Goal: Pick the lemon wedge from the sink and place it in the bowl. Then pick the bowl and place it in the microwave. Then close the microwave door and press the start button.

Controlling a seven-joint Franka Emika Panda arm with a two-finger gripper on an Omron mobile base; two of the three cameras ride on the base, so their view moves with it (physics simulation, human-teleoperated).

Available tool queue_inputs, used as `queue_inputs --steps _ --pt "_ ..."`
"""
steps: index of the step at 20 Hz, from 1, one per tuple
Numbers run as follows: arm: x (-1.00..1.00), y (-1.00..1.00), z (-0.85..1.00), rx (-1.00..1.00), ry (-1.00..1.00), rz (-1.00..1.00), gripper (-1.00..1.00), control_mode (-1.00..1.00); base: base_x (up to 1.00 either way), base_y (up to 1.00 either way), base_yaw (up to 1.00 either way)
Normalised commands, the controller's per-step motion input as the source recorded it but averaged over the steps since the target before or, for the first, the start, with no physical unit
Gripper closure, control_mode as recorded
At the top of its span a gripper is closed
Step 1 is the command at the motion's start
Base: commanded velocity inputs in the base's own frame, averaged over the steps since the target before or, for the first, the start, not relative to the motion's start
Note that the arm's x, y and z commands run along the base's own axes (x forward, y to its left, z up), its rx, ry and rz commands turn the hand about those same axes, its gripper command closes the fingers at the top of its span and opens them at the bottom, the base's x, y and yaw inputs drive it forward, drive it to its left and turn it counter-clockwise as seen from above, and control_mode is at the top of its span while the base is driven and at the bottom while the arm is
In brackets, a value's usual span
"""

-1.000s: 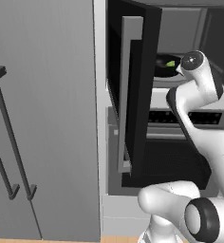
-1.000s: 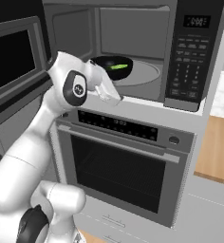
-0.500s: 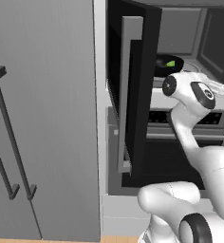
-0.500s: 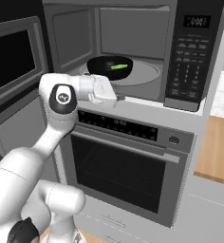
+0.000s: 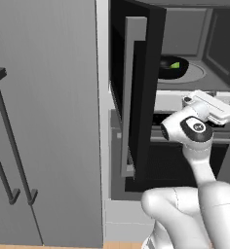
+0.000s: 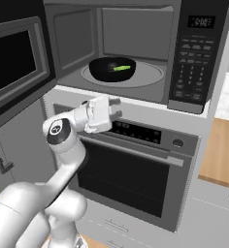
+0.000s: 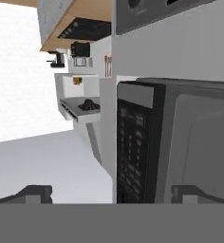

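End effector (image 6: pixel 117 107) hangs just below the microwave's (image 6: pixel 136 53) opening, in front of the oven (image 6: pixel 136 169) panel. In the hand view its two tips (image 7: pixel 35 193) sit wide apart with nothing between them, so it is spread and empty. That view looks along the keypad (image 7: pixel 133 152) side of the microwave. Inside the cavity, the bowl (image 6: pixel 112 69) rests on the turntable (image 6: pixel 148 75), with the lemon wedge (image 6: pixel 121 68) lying in it. The door (image 5: pixel 136 92) stands swung out to the left, wide open. Judging by this, the wedge and bowl steps are done; closing the door and pressing start remain.
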Motion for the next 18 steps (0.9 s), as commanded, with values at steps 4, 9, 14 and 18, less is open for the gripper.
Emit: queue_inputs --steps 4,9,14,18 --pt "-0.14 0.19 -0.27 -0.42 -0.07 -0.06 -1.00 -1.00 0.00 0.00 0.00" --pt "-0.22 0.62 -0.02 -0.22 0.00 -0.11 -1.00 -1.00 0.00 0.00 0.00" --pt "-0.07 0.59 0.00 -0.06 -0.01 -0.08 -1.00 -1.00 0.00 0.00 0.00" --pt "0.00 0.54 -0.01 -0.01 0.00 -0.07 -1.00 -1.00 0.00 0.00 0.00"
